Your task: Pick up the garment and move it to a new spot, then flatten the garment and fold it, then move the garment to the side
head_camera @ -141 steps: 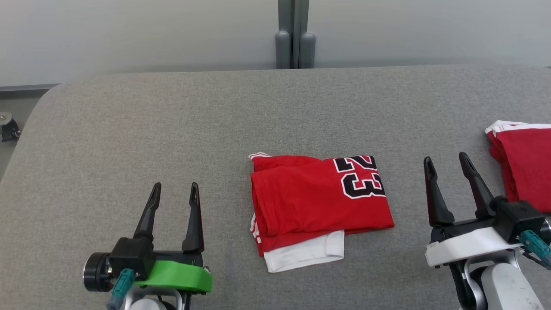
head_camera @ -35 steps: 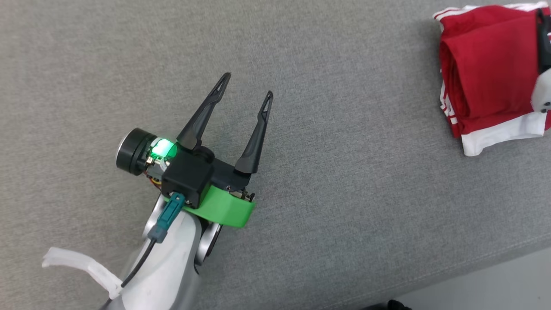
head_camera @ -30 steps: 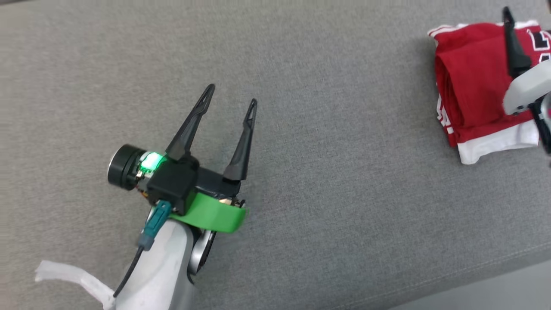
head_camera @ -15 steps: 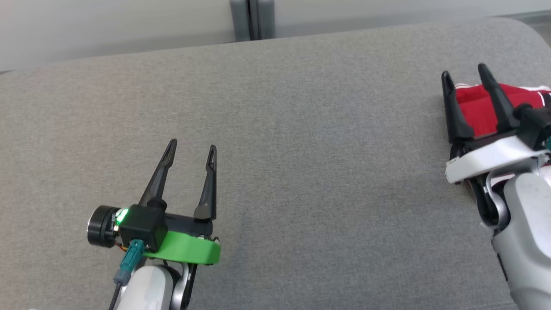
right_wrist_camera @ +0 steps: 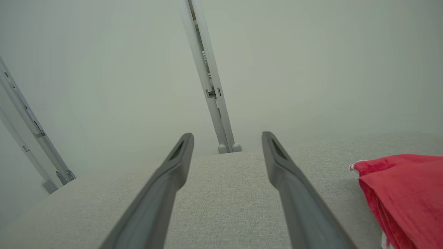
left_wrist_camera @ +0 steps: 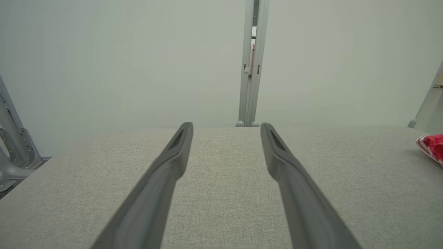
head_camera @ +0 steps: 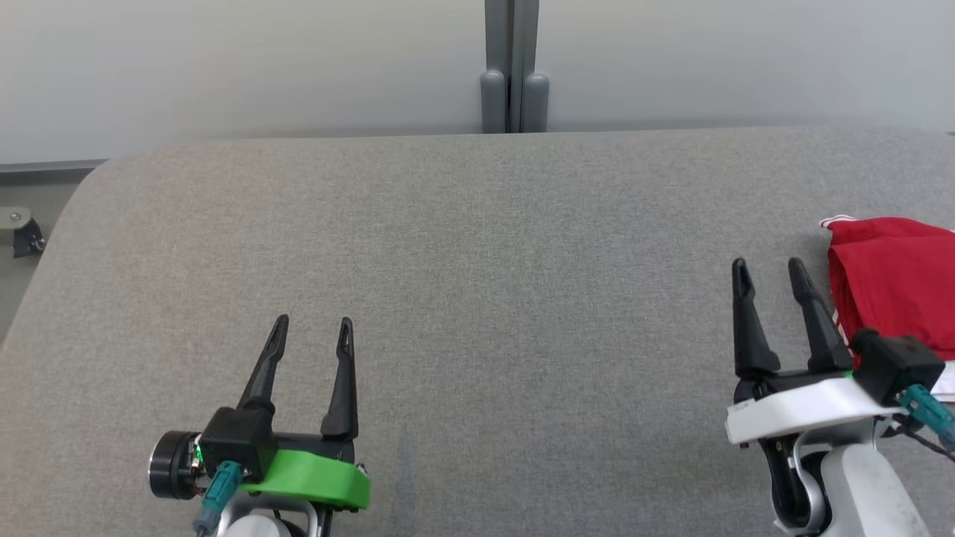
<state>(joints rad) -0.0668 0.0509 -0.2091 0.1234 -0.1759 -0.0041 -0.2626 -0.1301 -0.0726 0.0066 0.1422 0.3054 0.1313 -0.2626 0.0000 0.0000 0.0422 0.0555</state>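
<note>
The folded garment [head_camera: 891, 287] lay at the side of the worktop [head_camera: 477, 261]. The job looked done. The left gripper [head_camera: 313, 323] and right gripper [head_camera: 767, 265] had open, empty jaws.

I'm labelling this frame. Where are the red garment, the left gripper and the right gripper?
red garment [head_camera: 891, 287], head view, on its folded red top.
left gripper [head_camera: 313, 321], head view, midway between its fingertips.
right gripper [head_camera: 768, 262], head view, midway between its fingertips.
</note>
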